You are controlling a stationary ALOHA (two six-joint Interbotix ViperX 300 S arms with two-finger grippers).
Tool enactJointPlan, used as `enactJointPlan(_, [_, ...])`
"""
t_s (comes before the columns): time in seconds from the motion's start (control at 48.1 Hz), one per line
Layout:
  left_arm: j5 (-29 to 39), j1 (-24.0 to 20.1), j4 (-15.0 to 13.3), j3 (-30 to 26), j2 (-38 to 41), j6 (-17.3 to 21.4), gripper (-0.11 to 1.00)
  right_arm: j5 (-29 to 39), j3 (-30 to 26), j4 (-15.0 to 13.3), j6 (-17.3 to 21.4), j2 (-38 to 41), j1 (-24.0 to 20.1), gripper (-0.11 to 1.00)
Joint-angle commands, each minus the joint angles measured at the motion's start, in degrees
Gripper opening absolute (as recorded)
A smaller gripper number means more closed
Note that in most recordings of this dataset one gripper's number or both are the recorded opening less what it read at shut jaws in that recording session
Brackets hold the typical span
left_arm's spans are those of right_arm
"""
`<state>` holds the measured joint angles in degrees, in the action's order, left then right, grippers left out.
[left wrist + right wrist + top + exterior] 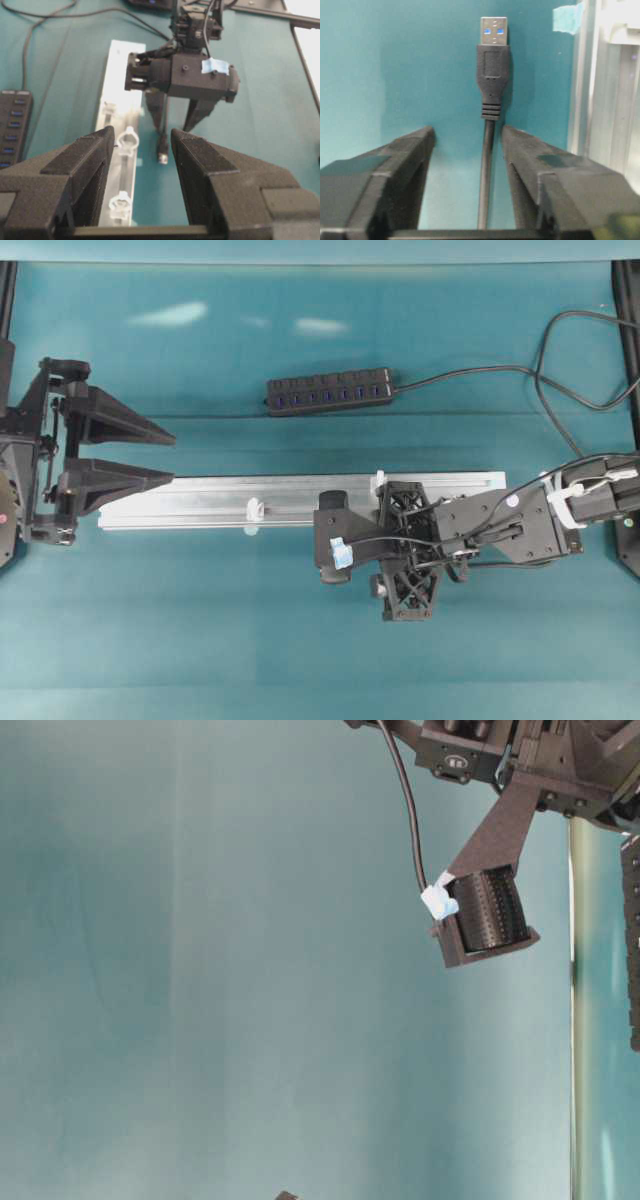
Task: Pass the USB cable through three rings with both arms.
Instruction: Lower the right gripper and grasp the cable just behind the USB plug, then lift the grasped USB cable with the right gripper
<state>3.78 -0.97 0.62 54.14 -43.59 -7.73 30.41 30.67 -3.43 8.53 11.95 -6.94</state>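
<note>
Fingers: your right gripper point(465, 150) is straddling the USB cable point(492, 65) with its jaws apart, not yet pinching the cord; your left gripper point(150, 455) is waiting open at the rail's far end.
Cable: lying on the cloth just beside the rail point(200, 502), plug pointing along it, probably lined up for threading.
Rings point(128, 141): standing upright on the rail, unthreaded.
Writing: you are seeing none readable; only blue tape on the right arm and blue ports on the hub point(330, 392).
</note>
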Motion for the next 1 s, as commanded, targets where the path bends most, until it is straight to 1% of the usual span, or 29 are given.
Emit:
enactJointPlan(0.0, [-0.26, -0.18, 0.09, -0.62, -0.09, 0.09, 0.54, 0.70, 0.26, -0.26, 0.18, 0.62, 1.05, 0.14])
enactJointPlan(0.249, [-0.35, -0.18, 0.09, -0.62, -0.09, 0.00, 0.54, 0.70, -0.26, -0.26, 0.18, 0.53, 1.23, 0.09])
enactJointPlan(0.374, [-0.53, -0.18, 0.09, -0.62, -0.26, -0.09, 0.54, 0.97, -0.97, -0.26, 0.18, 0.44, 0.97, 0.05])
enactJointPlan(0.582, [-0.53, -0.18, 0.09, -0.62, -0.18, -0.09, 0.54, 2.72, -1.58, -0.26, 0.00, 0.35, 0.97, -0.07])
enactJointPlan(0.977, [-0.62, -0.18, 0.09, -0.62, -0.09, 0.00, 0.54, 2.64, -1.58, -0.26, 0.09, 0.26, 0.97, -0.07])
